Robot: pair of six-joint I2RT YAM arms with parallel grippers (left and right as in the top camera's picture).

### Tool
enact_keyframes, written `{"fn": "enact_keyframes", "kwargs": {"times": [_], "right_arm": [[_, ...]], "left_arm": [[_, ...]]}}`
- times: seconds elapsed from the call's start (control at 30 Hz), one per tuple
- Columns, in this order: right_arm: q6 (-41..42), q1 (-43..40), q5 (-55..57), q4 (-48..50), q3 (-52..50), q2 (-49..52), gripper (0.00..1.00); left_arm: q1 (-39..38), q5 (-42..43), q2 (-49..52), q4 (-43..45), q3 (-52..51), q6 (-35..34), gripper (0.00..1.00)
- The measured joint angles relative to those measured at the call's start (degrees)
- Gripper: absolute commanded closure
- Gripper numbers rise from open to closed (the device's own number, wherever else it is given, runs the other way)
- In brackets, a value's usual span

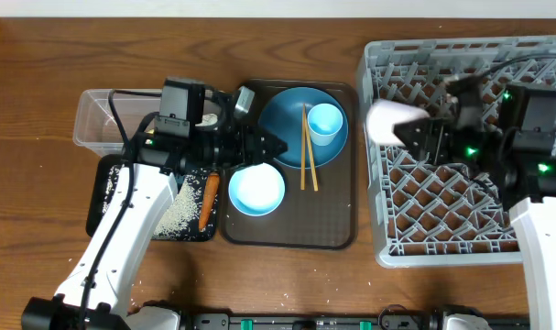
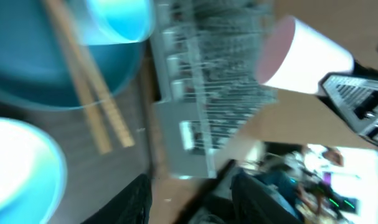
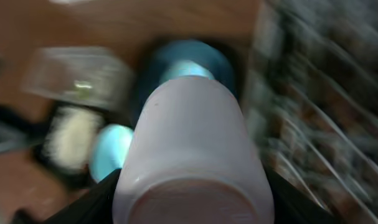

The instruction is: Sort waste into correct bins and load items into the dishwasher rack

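**Wooden table (image 1: 39, 73): white-pink cup (image 1: 390, 122) held at the edge of the dishwasher rack (image 1: 442, 206)**

The brown tabletop filled the overhead view, with the big grey lattice rack taking up the right side. The right gripper (image 1: 424, 136) was clamped on the white-pink cup. The cup lay on its side right of centre in the upper half of the frame, over the rack's left rim. Its pink-lined mouth was turned left, away from the gripper. Whether it touched the rim could not be told. In the blurred right wrist view the cup filled the middle, with a dark finger (image 3: 92, 208) on either side of it.

The left gripper (image 1: 274, 147) hovered in mid-frame over the dark brown serving tray (image 1: 296, 225). It was at the left edge of the blue plate (image 1: 287, 128) and just above the pale blue bowl (image 1: 256, 189). The left wrist view showed its jaws moderately apart with nothing between them.

The light blue cup (image 1: 325, 123) stood upright on the plate. The wooden chopsticks (image 1: 308, 151) lay beside it, running off the plate's lower edge onto the serving tray. Left of the serving tray, the black tray (image 1: 99, 215) held a patch of rice (image 1: 179, 218), with the orange carrot (image 1: 208, 202) at its right side. The clear tub (image 1: 94, 119) sat just above the black tray, in the upper left of the frame, partly hidden by the left arm.
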Motion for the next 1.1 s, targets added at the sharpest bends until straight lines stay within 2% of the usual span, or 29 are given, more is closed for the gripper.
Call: {"fn": "enact_keyframes", "kwargs": {"times": [0.17,0.33,0.7,1.03,1.1], "right_arm": [[2.67,0.13,11.1,-5.44,0.0,0.0,0.68],[3.78,0.85,16.57,-10.1,0.0,0.0,0.68],[4.59,4.61,21.77,-12.17,-0.39,0.0,0.68],[6.34,6.95,25.29,-6.95,-6.95,1.31,0.67],[6.58,6.95,25.53,-5.7,-8.24,1.7,0.64]], "left_arm": [[0.0,-9.31,0.0,-3.1,0.0,0.98,0.56],[0.0,-13.07,0.0,-3.23,0.0,1.42,0.56],[0.0,-14.78,0.0,-3.26,0.0,1.44,0.56],[0.0,-14.95,0.0,-3.26,0.0,1.44,0.56],[0.0,-14.93,0.0,-3.26,0.0,1.44,0.56]]}}
